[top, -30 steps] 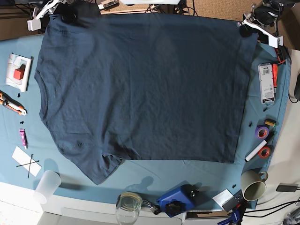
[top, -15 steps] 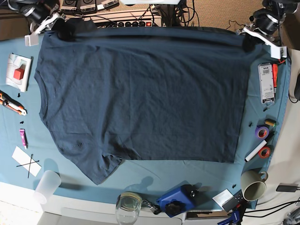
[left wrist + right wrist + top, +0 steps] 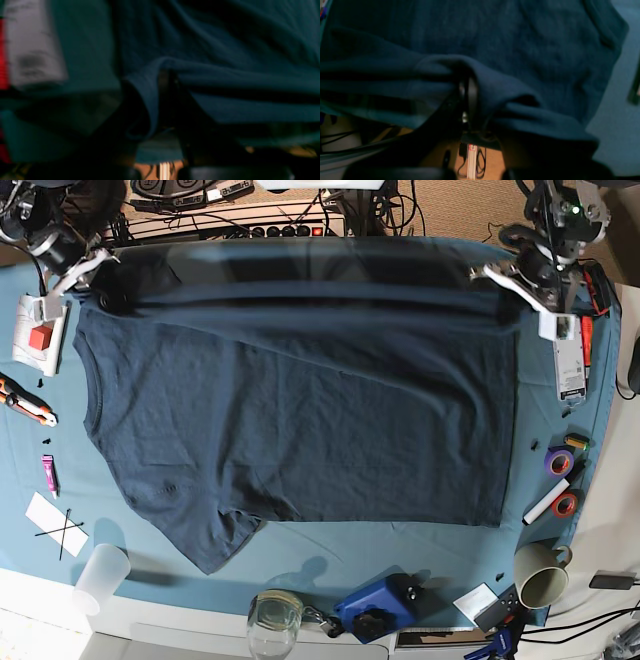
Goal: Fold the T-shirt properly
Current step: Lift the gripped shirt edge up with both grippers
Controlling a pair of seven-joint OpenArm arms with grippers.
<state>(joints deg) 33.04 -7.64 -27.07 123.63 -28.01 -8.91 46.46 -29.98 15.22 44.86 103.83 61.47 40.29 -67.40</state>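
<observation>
Far hem lifted for the first fold

The T-shirt (image 3: 300, 410) covers the surface (image 3: 300, 545) — its 12 o'clock edge pinched by the left gripper (image 3: 505, 280) at 2 and the right gripper (image 3: 100, 275) at 10, both clamped tight. Best carried level, evenly taut, toward 6. No legible writing.

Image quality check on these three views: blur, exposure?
Base: sharp except motion streaks along the lifted T-shirt edge. Left wrist: dark and soft, left gripper barely readable in the fabric. Right wrist: dim, underexposed at the bottom, right gripper smeared.
</observation>
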